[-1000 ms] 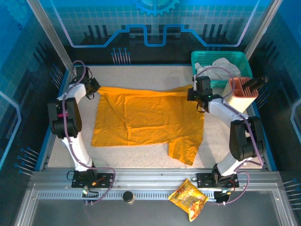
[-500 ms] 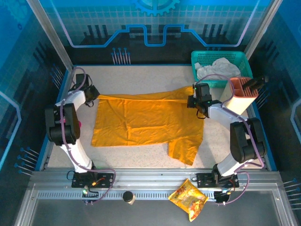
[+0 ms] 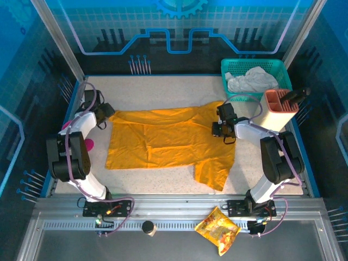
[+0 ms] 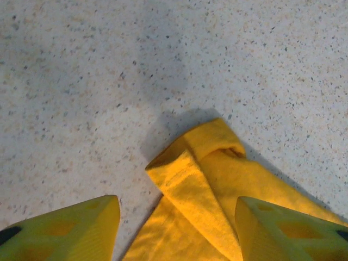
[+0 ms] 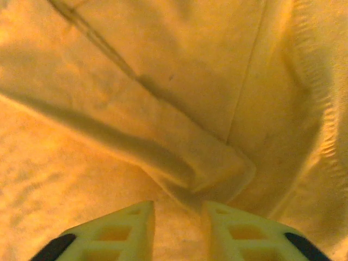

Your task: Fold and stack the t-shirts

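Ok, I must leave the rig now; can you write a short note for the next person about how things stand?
Left gripper: open, at the t-shirt's far left corner, not holding it.
Right gripper: slightly open over the shirt's far right part, holding nothing.
Done: shirt lies spread on the table, not neatly folded.
Left: fold it, then stack. A white cloth lies in the green basket.

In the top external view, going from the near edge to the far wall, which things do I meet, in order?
snack packet → orange-yellow t-shirt → green basket
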{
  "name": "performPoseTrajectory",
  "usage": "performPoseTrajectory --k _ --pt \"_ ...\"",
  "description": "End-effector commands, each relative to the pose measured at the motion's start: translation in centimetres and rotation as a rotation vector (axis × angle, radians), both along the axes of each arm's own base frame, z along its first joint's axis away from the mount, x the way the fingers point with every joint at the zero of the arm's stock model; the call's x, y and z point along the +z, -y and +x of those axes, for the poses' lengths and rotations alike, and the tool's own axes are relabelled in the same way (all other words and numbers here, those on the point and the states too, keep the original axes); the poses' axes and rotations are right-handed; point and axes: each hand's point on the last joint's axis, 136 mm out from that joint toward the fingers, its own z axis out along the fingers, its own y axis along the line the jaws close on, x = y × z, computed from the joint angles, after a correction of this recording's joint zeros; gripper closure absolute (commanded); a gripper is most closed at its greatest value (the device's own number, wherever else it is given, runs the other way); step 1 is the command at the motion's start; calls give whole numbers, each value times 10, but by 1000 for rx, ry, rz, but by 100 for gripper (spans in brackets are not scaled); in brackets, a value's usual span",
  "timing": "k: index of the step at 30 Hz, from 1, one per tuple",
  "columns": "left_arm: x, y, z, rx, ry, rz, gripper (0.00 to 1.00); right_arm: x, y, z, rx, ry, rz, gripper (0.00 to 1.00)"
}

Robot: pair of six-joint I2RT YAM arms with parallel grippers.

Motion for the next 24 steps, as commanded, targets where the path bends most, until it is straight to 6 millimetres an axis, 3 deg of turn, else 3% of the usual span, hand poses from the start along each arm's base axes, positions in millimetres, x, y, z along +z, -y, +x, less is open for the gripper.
performPoseTrajectory --k 1,5,9,13,18,24 --pt "17 0 -8 12 30 -7 41 -8 -1 -18 2 -71 2 65" --pt "30 0 -6 9 32 -7 41 9 0 -15 18 -57 -11 58" --pt "27 4 9 -16 12 -45 45 29 2 -5 22 -27 -18 53" --pt "8 8 33 -43 -32 -96 62 43 2 14 17 -12 14 53" --pt "-30 11 62 -74 -117 -153 90 47 -7 39 20 -21 63 61" --pt "-57 12 72 -98 -153 -168 95 33 -18 54 16 -63 105 71"
